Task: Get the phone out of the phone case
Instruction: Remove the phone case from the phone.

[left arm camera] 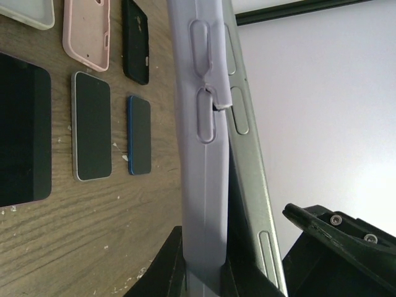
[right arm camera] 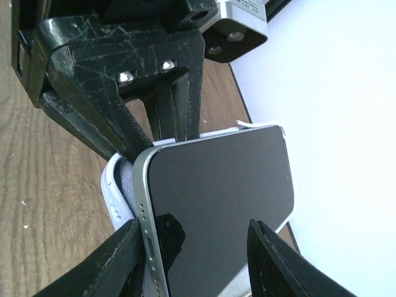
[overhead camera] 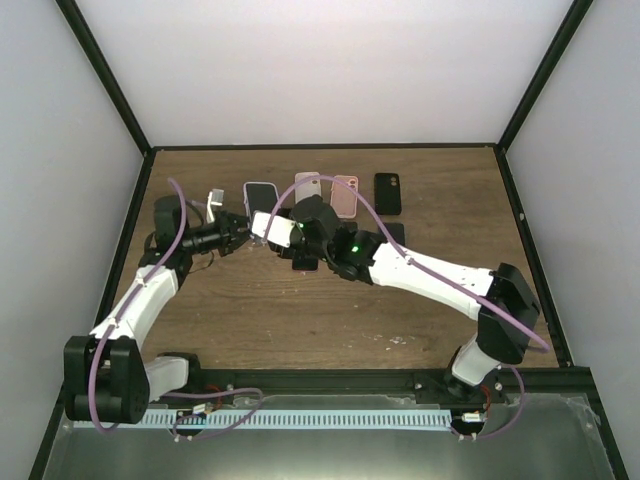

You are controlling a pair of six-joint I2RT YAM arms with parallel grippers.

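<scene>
Gripping: the left gripper (left arm camera: 203, 272) is closed on the lower end of the lavender phone case (left arm camera: 201, 154)
Phone: the phone (right arm camera: 216, 192), with a dark screen and silver frame, sits partly out of the case, held in the air between the two grippers; its side leans away from the case wall at one end and lies close at the other
Right gripper: the right gripper (right arm camera: 198, 247) has a finger on each side of the phone, front and back, at the end with the speaker holes; I cannot tell whether they press it
Writing: print on a silver plate (right arm camera: 244, 9) on the left wrist, too small to read
Left arm: the left arm (overhead camera: 140, 295) reaches forward, wrist turned inward
Right arm: the right arm (overhead camera: 430, 275) stretches across to the left
Counter: the wooden counter (overhead camera: 250, 310) carries a pink case (left arm camera: 86, 31), a black case (left arm camera: 136, 40), a silver-edged phone (left arm camera: 93, 127) and a blue-edged phone (left arm camera: 140, 136)
</scene>
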